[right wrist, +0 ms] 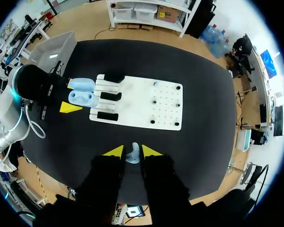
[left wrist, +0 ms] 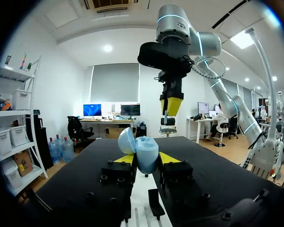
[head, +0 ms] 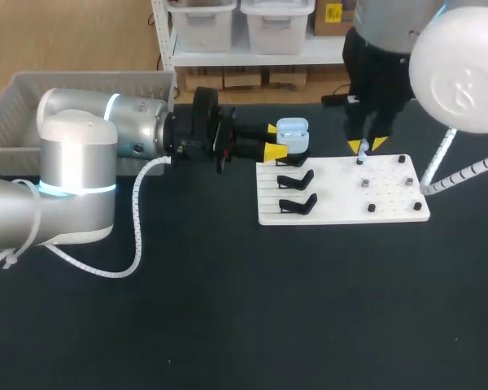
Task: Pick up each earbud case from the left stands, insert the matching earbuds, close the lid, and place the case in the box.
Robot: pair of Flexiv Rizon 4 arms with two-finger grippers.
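At the flat white plastic board's [head: 342,205] left edge, my left gripper [head: 274,140] is clamping the pale-blue, open-lidded earbud case [head: 293,134]. Above the board, my right gripper [head: 367,146] is pinching a small pale earbud [right wrist: 132,155]. I'm judging that inserting, closing and boxing are all yet to come.

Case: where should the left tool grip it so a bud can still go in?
On the case's lower body, pinching its two sides, coming in level from the left. The lid stands open upward, so the top must stay clear for the right tool's earbud.
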